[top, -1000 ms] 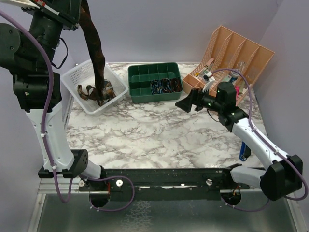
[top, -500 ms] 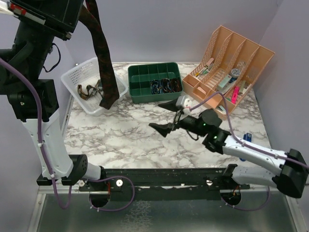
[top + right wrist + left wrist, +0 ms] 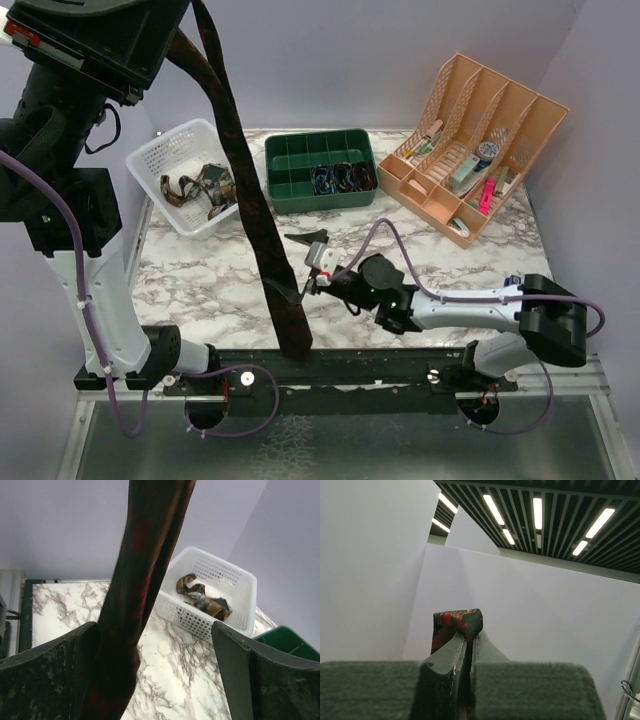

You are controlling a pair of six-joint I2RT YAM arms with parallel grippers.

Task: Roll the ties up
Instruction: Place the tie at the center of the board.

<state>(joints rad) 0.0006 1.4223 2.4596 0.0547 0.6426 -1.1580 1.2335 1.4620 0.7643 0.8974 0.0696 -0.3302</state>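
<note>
My left gripper (image 3: 468,635) is raised high above the table and shut on the end of a dark brown tie with red pattern (image 3: 456,625). The tie (image 3: 252,195) hangs down from it to the near table edge. My right gripper (image 3: 303,266) is open well above the table, its jaws on either side of the hanging tie's lower part (image 3: 140,580). More ties (image 3: 200,187) lie in a white basket (image 3: 160,155) at the back left, also in the right wrist view (image 3: 202,600). Rolled ties (image 3: 340,176) sit in a green tray (image 3: 320,170).
An orange desk organiser (image 3: 470,145) with pens and small items stands at the back right. A blue object (image 3: 514,283) lies by the right arm. The marble table top (image 3: 200,270) ends at the black rail at the near edge.
My left gripper lifted the tie out of the basket and carried it toward the middle front. My right arm swung from the back right down and left to the hanging tie.
</note>
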